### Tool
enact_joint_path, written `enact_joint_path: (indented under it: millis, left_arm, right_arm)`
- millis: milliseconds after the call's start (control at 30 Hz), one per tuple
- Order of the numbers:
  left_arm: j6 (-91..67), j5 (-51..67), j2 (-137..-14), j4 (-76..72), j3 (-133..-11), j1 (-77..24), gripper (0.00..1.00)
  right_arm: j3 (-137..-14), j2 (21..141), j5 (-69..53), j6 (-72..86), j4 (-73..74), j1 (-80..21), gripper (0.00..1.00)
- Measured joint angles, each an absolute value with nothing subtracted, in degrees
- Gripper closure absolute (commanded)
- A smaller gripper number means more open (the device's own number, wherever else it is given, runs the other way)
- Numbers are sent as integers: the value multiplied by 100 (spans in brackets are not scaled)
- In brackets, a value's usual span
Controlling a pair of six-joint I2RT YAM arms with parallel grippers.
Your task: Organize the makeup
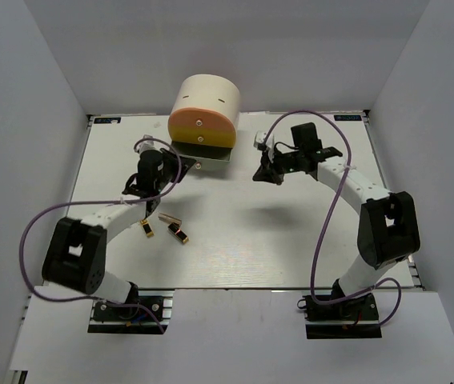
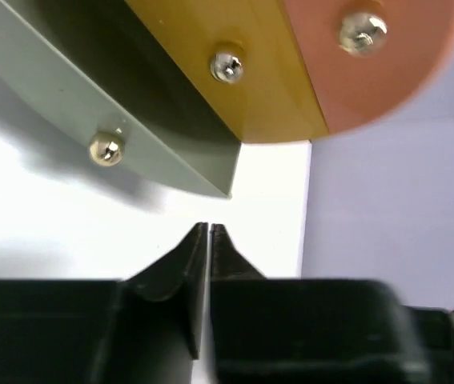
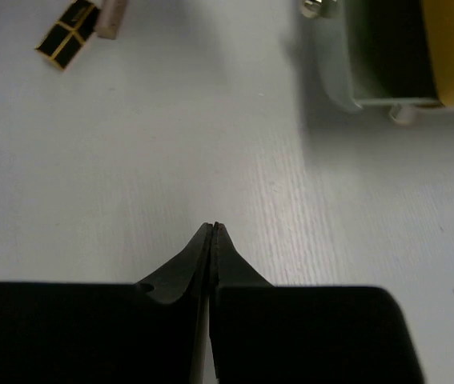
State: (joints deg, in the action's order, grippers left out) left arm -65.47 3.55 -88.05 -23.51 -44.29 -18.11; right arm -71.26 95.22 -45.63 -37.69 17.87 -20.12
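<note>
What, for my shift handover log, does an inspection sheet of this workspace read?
Surface: white table, mostly bare.
Job's things: gold-black lipstick and another lipstick piece lie loose near the left arm; brushes, tube and bottle not seen.
Clutter: nothing seen.
Grippers: left gripper shut, empty, facing the drawer box and its open bottom drawer; right gripper shut, empty, over bare table.
Cables: purple cables loop from both arms, clear of the lipsticks.
Surroundings: plain white walls on three sides.
</note>
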Motion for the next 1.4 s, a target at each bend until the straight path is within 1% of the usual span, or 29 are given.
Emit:
enact_joint_path:
  millis: [67,200,267,300,333,367,400,433,467,500,600,633,667,700,733,867,1067,1233,1267,1367,1400]
  left_arm:
    - [-6239,276,-8254,-1702,-4431,-1802,100]
    - [-5789,207,-7577,-222,-4648,-1737,100]
    - [-5666,154,-7382,469,-4689,-1719,100]
    - [-5634,89,-7266,840,-4665,-1712,99]
    - [-5616,30,-7129,1127,-4604,-1706,92]
    - [-5610,-69,-6930,1452,-4495,-1702,82]
    - [-5618,-187,-6694,1815,-4388,-1702,60]
    - [-5605,-307,-6451,2171,-4300,-1702,54]
    - [-5651,-440,-6222,2499,-4233,-1704,50]
    - [-5686,-589,-6010,2810,-4182,-1704,43]
    - [-5771,-1011,-5599,3588,-4154,-1702,38]
    - [-5787,-1162,-5551,3798,-4160,-1702,33]
    - [-5791,-1295,-5551,4012,-4174,-1702,30]
    - [-5789,-1413,-5590,4176,-4189,-1702,29]
    - [-5791,-1546,-5677,4357,-4217,-1702,26]
    - [-5693,-1957,-6278,4849,-4416,-1697,19]
    - [-5446,-2283,-7365,4998,-4536,-1660,17]
    - [-5122,-2316,-8009,4740,-4604,-1505,20]
    - [-5054,-2314,-8145,4668,-4630,-1461,22]
    - [-4873,-2276,-8436,4418,-4639,-1337,36]
    - [-4825,-2241,-8486,4344,-4639,-1293,46]
  right_arm:
    - [-7131,9518,-4788,-4027,1979,-2165,100]
    - [-7135,9522,-4923,-4362,2215,-2788,100]
    - [-7135,9553,-4838,-4344,2198,-3234,89]
    - [-7137,9583,-4775,-4270,2139,-3463,85]
    - [-7140,9638,-4668,-4187,2036,-3680,80]
    - [-7148,9717,-4530,-4064,1905,-3894,69]
    - [-7157,9815,-4390,-3896,1756,-4095,65]
    - [-7177,9926,-4235,-3728,1603,-4298,61]
    - [-7216,10053,-4047,-3559,1479,-4469,57]
    - [-7297,10195,-3887,-3358,1385,-4609,55]
    - [-7607,10628,-3494,-2816,1184,-4882,48]
    - [-7758,10785,-3398,-2641,1179,-4943,45]
    - [-7905,10943,-3317,-2462,1170,-4995,44]
    - [-8025,11078,-3238,-2298,1146,-5035,43]
    - [-8093,11172,-3162,-2165,1116,-5068,42]
    - [-8121,11321,-2928,-1708,1052,-5148,42]
    - [-8119,11321,-2779,-1378,1031,-5148,41]
    - [-8034,11316,-2711,-1302,1024,-5137,41]
    - [-8005,11312,-2709,-1284,1024,-5137,41]
    - [-7926,11281,-2707,-1258,1033,-5131,41]
    - [-7907,11262,-2705,-1253,1037,-5120,41]
